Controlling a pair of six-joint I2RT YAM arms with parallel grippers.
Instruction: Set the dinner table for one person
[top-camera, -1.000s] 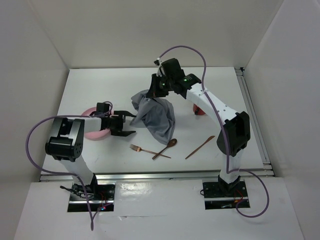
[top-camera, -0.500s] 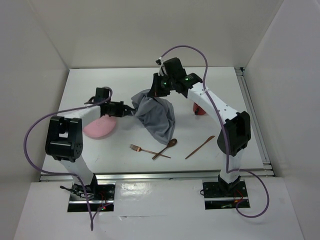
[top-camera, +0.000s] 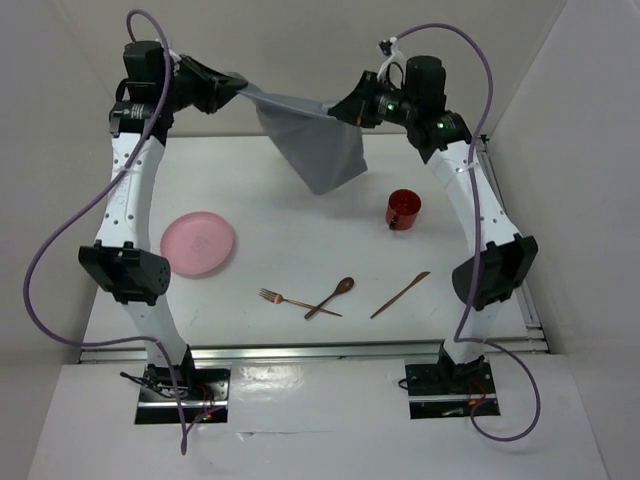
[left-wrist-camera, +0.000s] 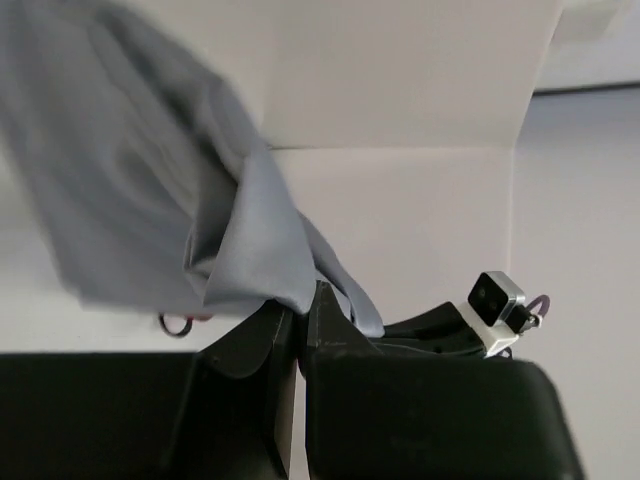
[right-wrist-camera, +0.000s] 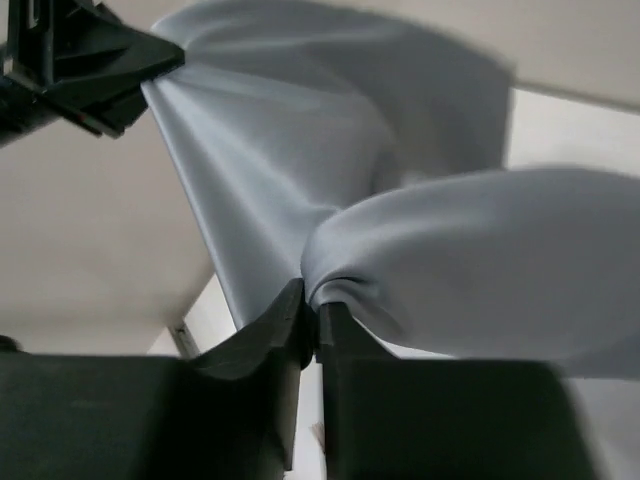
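Observation:
A grey cloth (top-camera: 315, 145) hangs stretched in the air between my two grippers, high over the far part of the white dinner table (top-camera: 250, 200). My left gripper (top-camera: 232, 88) is shut on its left corner; the left wrist view shows the cloth (left-wrist-camera: 150, 190) pinched at that gripper's (left-wrist-camera: 300, 305) tips. My right gripper (top-camera: 345, 108) is shut on the right corner, with the cloth (right-wrist-camera: 420, 250) bunched at its (right-wrist-camera: 312, 300) tips. On the table lie a pink plate (top-camera: 198, 243), a red cup (top-camera: 403, 209), a copper fork (top-camera: 292, 299), a spoon (top-camera: 331, 296) and a knife (top-camera: 400, 294).
White walls enclose the table on the left, back and right. Metal rails (top-camera: 505, 240) run along the right and near edges. The fork and spoon cross each other near the front middle. Both arm bases stand at the near edge.
The left gripper shut on the cloth's edge, then both arms rose and drew apart, lifting the cloth off the table and spreading it. The pink plate is fully uncovered.

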